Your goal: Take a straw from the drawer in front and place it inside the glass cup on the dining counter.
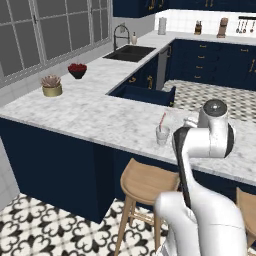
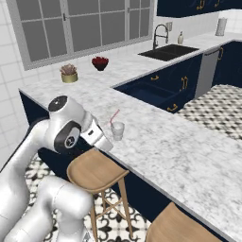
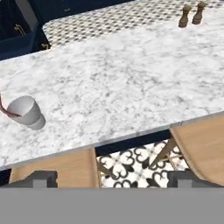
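Observation:
The red-and-white straw [image 1: 162,120] stands leaning in the glass cup [image 1: 162,135] near the front edge of the marble dining counter [image 1: 95,117]. The hand view has the cup [image 3: 26,112] at far left with the straw [image 3: 4,109] rising from it. My gripper [image 3: 113,179] is open and holds nothing, its tips wide apart over the counter's edge and the stools below. In the right base view the gripper [image 2: 108,145] hangs just left of and below the cup [image 2: 117,131]. Beyond the counter, the navy drawer [image 1: 145,95] stands pulled open.
A dark bowl of red berries [image 1: 77,70] and a potted succulent [image 1: 51,86] sit far back on the counter. Wooden stools [image 2: 97,172] stand under the counter's front edge. Two pepper mills [image 3: 191,14] stand at the far right. A sink [image 1: 130,52] lies beyond.

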### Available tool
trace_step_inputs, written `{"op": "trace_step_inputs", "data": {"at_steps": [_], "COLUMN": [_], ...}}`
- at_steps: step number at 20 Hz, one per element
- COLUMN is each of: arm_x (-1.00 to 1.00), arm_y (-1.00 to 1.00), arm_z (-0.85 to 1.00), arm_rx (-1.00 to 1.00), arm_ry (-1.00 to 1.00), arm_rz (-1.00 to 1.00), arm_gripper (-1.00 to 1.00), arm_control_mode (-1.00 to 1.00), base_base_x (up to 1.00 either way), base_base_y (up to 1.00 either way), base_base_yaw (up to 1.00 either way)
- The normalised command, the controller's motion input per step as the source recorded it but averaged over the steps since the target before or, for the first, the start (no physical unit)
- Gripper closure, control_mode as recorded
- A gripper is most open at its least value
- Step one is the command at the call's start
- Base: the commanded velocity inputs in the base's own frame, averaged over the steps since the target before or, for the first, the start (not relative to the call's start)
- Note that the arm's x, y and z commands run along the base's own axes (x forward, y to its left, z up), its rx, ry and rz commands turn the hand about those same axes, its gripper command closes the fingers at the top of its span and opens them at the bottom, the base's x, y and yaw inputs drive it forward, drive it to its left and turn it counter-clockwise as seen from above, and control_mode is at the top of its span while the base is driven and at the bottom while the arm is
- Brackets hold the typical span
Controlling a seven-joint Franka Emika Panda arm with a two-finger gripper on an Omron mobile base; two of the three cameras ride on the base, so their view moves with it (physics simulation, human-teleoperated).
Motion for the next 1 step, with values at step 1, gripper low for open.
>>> {"op": "trace_step_inputs", "data": {"at_steps": [1], "arm_x": [-1.00], "arm_y": [0.00], "arm_z": [-0.17], "arm_rx": [0.07], "arm_ry": [0.37], "arm_rz": [-0.07], "arm_gripper": [-1.00], "arm_control_mode": [-1.00], "base_base_x": [0.00], "base_base_y": [0.00], "base_base_yaw": [0.00]}}
